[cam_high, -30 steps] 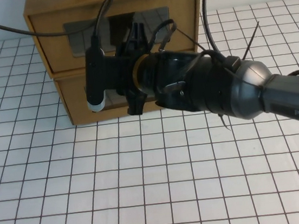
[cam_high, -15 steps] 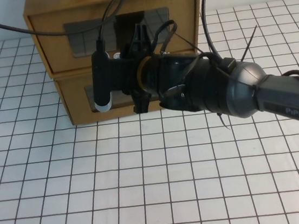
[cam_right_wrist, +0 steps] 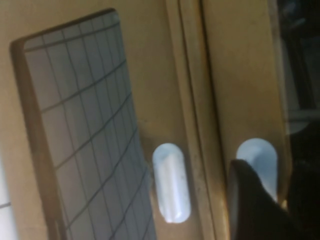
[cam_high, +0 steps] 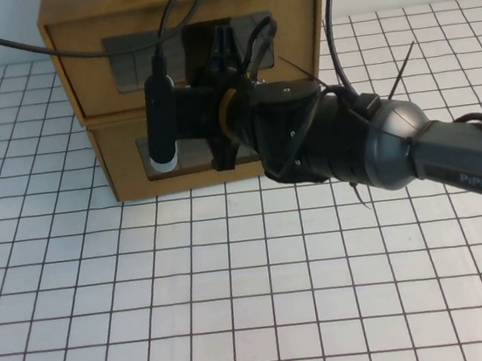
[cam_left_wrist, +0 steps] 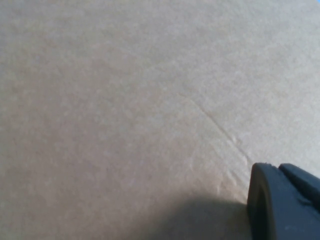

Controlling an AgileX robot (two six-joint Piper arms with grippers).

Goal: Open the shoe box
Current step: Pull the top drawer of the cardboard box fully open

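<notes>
Well, the two boxes stand stacked at the far side of the gridded counter (cam_high: 235, 278), the upper shoe box (cam_high: 74, 42) squarely on the lower shoe box (cam_high: 122, 177), both with their windowed fronts turned toward me. My right arm reaches in across the counter from the right, and my right gripper (cam_high: 220, 117) sits right up against those fronts, about level with the seam where one box meets the other. A black cable (cam_high: 58, 53) trails over the face of the upper box.

From the right wrist the fronts fill the view. A glossy window (cam_right_wrist: 75, 125) mirrors the counter's grid, and two white oval tabs show, the first tab (cam_right_wrist: 171, 182) on one side of the seam and the second tab (cam_right_wrist: 257, 157) on the other. A dark part of my right gripper overlaps the edge of the second tab (touching or just in front, I cannot tell). Whether my right jaws are wide or narrow I cannot tell either.

My left gripper (cam_left_wrist: 282, 202) is out of the high view; its wrist camera shows it close against plain brown cardboard (cam_left_wrist: 125, 100) with a faint crease, and I cannot tell how its jaws stand.
</notes>
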